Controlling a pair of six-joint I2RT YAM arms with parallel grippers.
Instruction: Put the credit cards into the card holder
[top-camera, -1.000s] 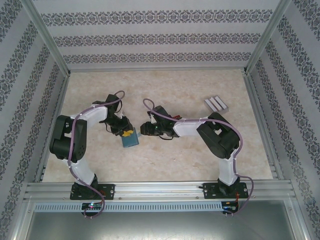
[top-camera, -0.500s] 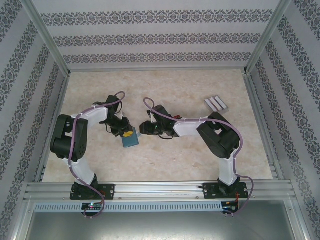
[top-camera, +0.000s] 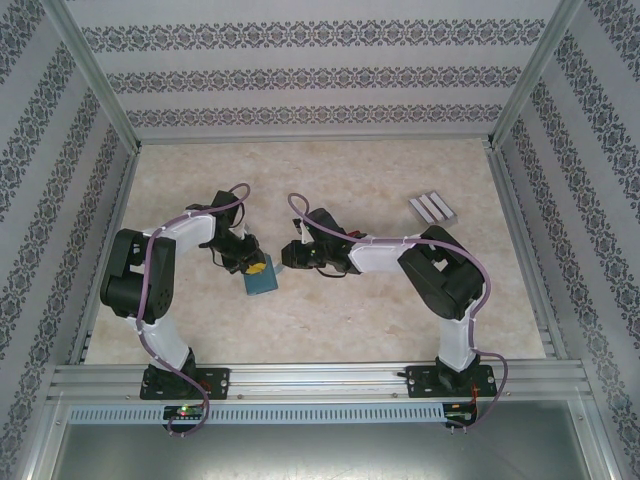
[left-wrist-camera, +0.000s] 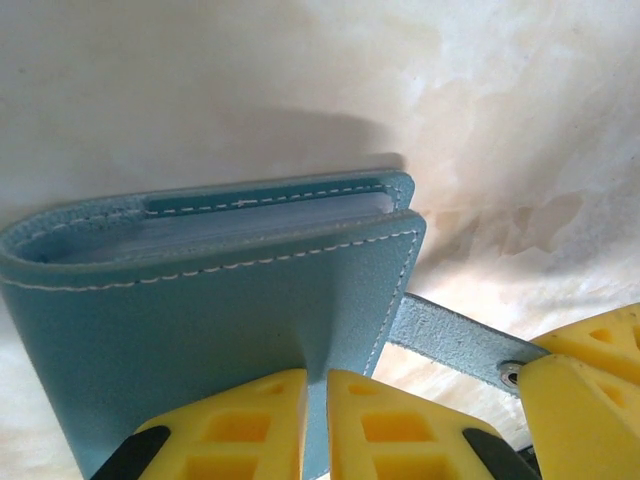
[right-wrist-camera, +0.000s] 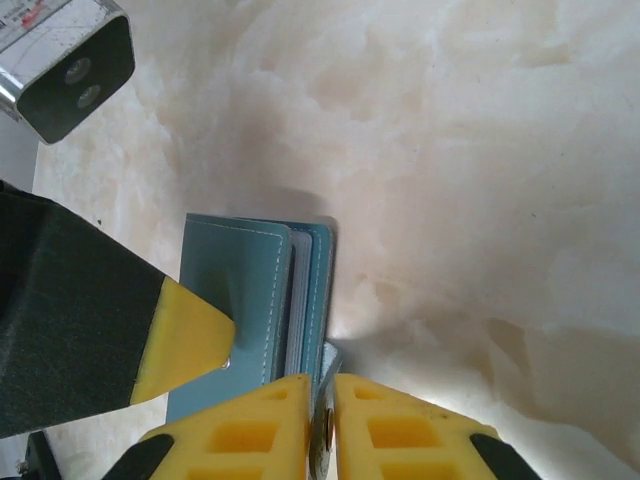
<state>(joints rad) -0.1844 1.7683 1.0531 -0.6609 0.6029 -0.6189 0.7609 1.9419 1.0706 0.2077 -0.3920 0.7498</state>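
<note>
The card holder (top-camera: 261, 283) is a teal folded wallet lying on the marble table; it also shows in the left wrist view (left-wrist-camera: 200, 300) and the right wrist view (right-wrist-camera: 235, 290). Pale sleeve edges (left-wrist-camera: 250, 222) show between its covers. The credit cards are hidden. My left gripper (left-wrist-camera: 316, 420) is shut, and its yellow fingertips (right-wrist-camera: 190, 340) press a dent into the top cover. My right gripper (right-wrist-camera: 322, 425) is shut on the wallet's snap tab (left-wrist-camera: 450, 335), which sticks out sideways from the lower cover; its fingers (left-wrist-camera: 585, 385) reach the metal snap.
A grey ribbed block (top-camera: 432, 208) lies at the back right of the table. Patterned walls and metal rails (top-camera: 310, 380) enclose the table. The two grippers meet close together at the wallet, left of centre.
The right arm has shifted slightly at its elbow. The wallet and the left gripper stay where they were.
</note>
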